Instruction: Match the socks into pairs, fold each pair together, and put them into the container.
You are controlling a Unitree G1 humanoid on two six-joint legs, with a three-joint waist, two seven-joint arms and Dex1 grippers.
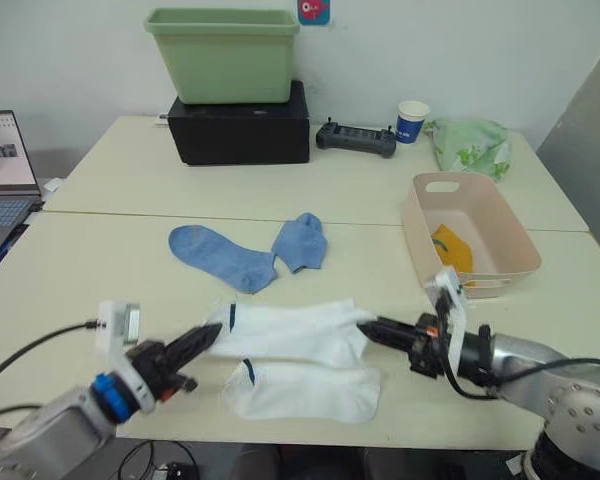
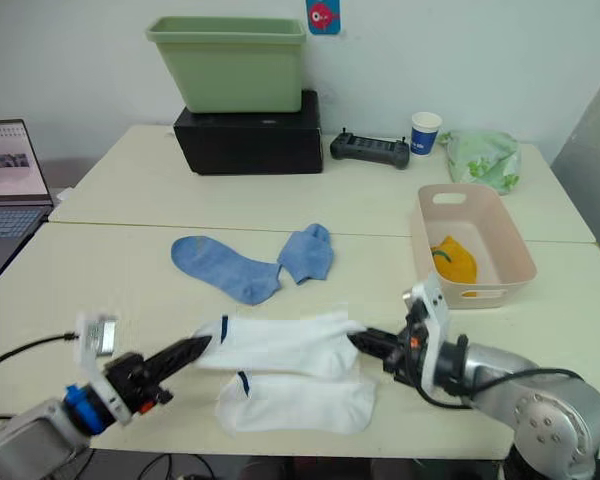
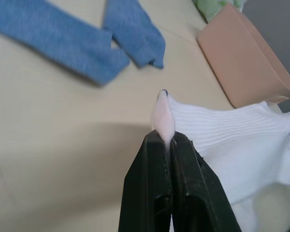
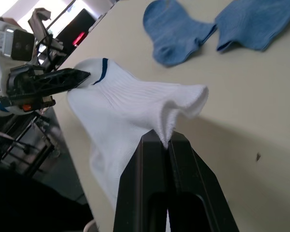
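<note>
Left eye view: left gripper (image 1: 212, 338) and right gripper (image 1: 365, 325) each pinch one end of a white sock (image 1: 290, 330), stretched lengthwise between the fingertips. Its mate (image 1: 305, 392) lies flat just below, parallel, equally near both.

Before me, two cream tables (image 1: 100, 280) abut along a seam; a plain white wall (image 1: 500, 50) rises behind them.

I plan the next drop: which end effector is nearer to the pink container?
Right. The right end effector pinches the white sock just before the pink container; the left end effector holds its far end.
</note>
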